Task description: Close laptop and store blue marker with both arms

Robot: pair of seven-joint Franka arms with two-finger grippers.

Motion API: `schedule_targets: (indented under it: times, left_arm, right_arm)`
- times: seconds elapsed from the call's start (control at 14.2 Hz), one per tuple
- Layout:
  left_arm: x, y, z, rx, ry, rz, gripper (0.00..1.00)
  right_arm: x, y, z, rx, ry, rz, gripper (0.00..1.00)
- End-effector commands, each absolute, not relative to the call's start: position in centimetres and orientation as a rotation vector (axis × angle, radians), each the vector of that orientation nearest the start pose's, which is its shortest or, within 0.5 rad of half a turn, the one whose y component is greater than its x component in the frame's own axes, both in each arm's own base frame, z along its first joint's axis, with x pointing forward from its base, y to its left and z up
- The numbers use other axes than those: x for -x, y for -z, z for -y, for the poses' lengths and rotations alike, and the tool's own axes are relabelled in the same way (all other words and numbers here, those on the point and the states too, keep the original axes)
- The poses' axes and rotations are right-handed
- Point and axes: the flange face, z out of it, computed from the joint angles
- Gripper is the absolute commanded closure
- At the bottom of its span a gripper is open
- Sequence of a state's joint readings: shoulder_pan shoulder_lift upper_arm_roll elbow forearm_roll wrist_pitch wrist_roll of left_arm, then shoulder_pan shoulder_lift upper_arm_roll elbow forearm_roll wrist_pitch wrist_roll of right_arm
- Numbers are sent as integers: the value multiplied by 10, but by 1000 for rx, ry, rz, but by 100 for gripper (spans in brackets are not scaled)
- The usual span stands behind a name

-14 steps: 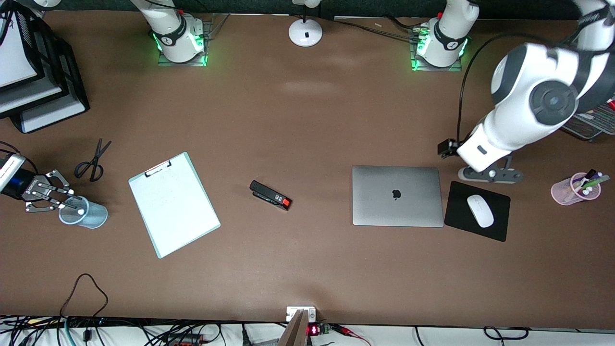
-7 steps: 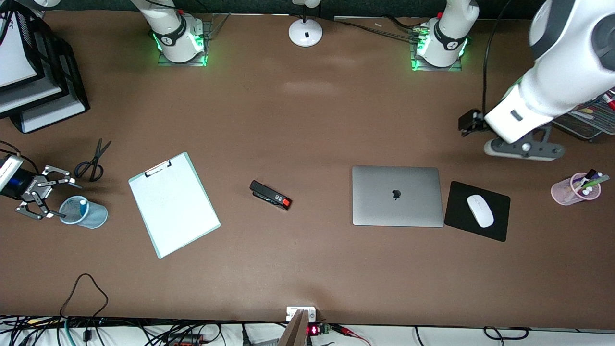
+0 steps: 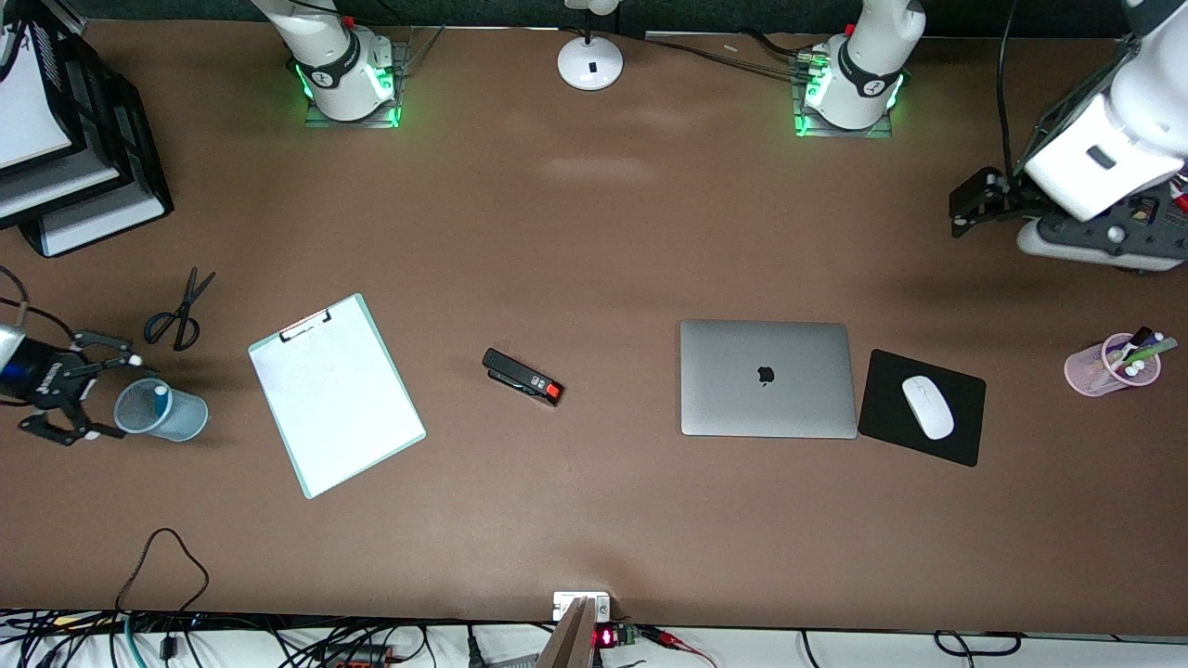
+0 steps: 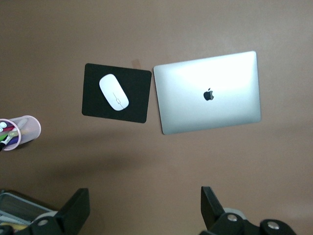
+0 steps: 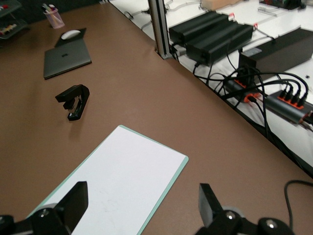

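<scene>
Pulling away since a second ago, the spread right gripper (image 3: 70,399) leaves the marker (image 3: 160,392) beside it in the cup (image 3: 162,411), while the spread left gripper (image 3: 974,199) rises farther from the shut laptop (image 3: 767,378): likely done.

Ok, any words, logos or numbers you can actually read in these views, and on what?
No readable words or numbers.
Laptop, lid closed: dark apple logo, a sign with no text.
Stapler: small white marks on its black body, too small to read.
Arm bases: a small mark on each collar, unreadable.
Clipboard: faint marks on its white sheet, illegible.
</scene>
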State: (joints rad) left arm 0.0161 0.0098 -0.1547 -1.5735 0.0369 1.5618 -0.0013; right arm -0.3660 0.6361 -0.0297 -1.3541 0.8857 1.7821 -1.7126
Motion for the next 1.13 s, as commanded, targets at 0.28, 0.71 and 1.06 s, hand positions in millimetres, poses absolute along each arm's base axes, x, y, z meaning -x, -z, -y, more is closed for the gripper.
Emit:
schedule_targets:
  times: [0.28,0.71,1.06]
  left_arm:
    - [-519,-601,81,3096,-54,-249,0]
    - [-530,-598,50,3115,-49,-147,0]
    - [-537,-594,21,3145,-44,-62,0]
  right_arm:
    - [-706,-442,141,2333,584,1096,0]
    - [-694,-497,59,2577,329,906,0]
    - [-667,-540,14,2807,107,640,0]
